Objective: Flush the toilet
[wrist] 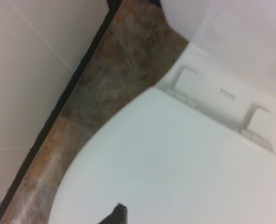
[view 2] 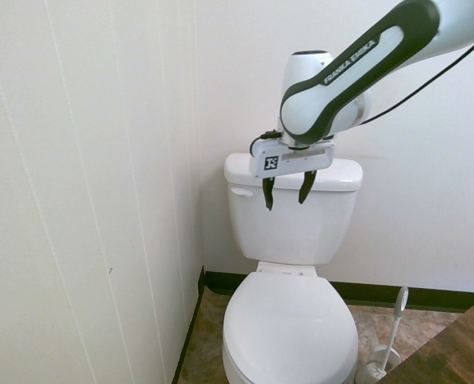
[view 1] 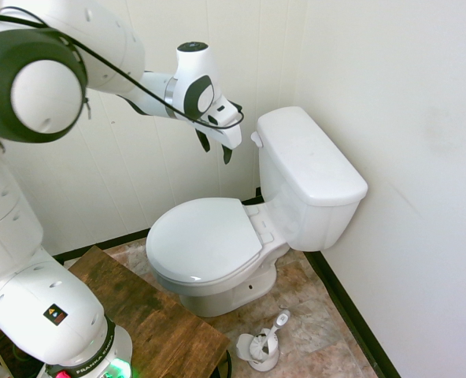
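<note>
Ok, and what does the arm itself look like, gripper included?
The arm has glossy white rounded shells with dark grey trim, a "FRANKA EMIKA" marking and a thin black cable running along it. The gripper has a boxy white body with a black-and-white square marker, and two black, tapering jaws.
</note>
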You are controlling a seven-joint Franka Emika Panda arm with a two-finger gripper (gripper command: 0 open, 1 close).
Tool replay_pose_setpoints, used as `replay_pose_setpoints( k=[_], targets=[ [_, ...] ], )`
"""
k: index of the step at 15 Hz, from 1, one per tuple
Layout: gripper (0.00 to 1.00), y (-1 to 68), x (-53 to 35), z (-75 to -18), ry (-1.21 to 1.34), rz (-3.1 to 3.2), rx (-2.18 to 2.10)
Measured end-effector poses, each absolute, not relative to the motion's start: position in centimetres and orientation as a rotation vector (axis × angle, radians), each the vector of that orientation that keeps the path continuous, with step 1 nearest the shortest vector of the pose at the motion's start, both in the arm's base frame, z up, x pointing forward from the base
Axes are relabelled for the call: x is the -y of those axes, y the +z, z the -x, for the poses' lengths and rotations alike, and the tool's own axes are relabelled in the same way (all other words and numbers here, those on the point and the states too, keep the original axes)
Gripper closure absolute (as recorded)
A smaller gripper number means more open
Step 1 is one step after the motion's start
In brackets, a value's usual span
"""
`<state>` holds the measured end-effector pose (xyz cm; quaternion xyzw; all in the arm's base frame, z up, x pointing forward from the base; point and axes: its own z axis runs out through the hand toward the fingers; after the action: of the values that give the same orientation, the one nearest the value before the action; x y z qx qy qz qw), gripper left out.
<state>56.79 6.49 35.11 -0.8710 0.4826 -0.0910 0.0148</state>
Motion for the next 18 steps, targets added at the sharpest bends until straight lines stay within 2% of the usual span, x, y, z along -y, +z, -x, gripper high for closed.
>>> replay_pose_setpoints(
  k=[1, 5, 8, 18],
  targets=[
    [1.00, 34.7, -7.0, -58.9, -0.311, 2.690, -1.536],
    [1.00, 34.2, -7.0, -66.1, -0.417, 2.601, -1.653],
    [1.00, 33.6, -6.3, -69.3, -0.465, 2.561, -1.712],
    [1.00, 31.3, -5.4, -73.4, -0.480, 2.477, -1.813]
  ],
)
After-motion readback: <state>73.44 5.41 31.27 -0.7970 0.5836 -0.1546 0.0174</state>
